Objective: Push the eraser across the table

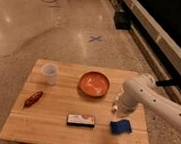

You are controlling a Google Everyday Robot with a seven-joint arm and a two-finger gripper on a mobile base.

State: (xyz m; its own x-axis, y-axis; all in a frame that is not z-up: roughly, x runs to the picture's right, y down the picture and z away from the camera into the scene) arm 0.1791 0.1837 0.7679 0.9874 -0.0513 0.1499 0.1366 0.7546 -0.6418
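While your eraser (81,119) lies flat near the front edge of the table (50,131), black-based with a white, red-marked top, the gripper (119,110) sits at the right, fingers together, near one blue block (120,127). You have one eraser, one cup (49,73), one bowl (94,83), one red pepper (33,99).

No legible text. The small logo (137,143) on the table (56,128) corner, nearer the camera than the jaws, is unreadable. The gripper (116,109) hangs low over the table's right part; picture-left of the jaws, the eraser (90,121) bears an unreadable red-orange mark (79,117).
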